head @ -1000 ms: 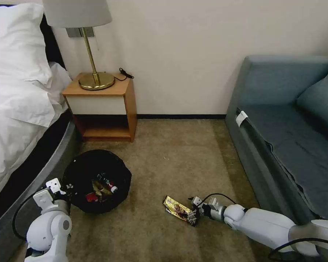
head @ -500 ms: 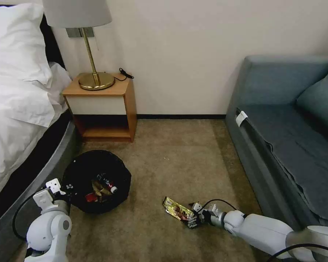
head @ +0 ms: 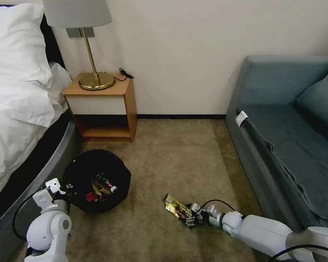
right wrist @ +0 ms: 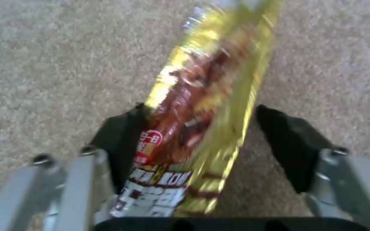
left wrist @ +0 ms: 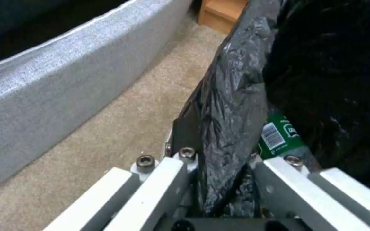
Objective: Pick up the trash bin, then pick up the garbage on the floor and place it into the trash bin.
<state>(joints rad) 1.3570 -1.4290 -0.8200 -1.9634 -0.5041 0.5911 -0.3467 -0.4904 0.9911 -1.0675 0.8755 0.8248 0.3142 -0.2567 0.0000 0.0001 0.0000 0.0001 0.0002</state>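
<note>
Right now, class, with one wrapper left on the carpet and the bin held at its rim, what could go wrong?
1. The right pincer straddles the snack wrapper with its jaws open; the thin, flat foil could slide out as they close.
2. The left pincer is shut on the black bag at the trash bin rim; the liner may slip or tear.
3. The green bottle lies close by that grip and could shift.
</note>
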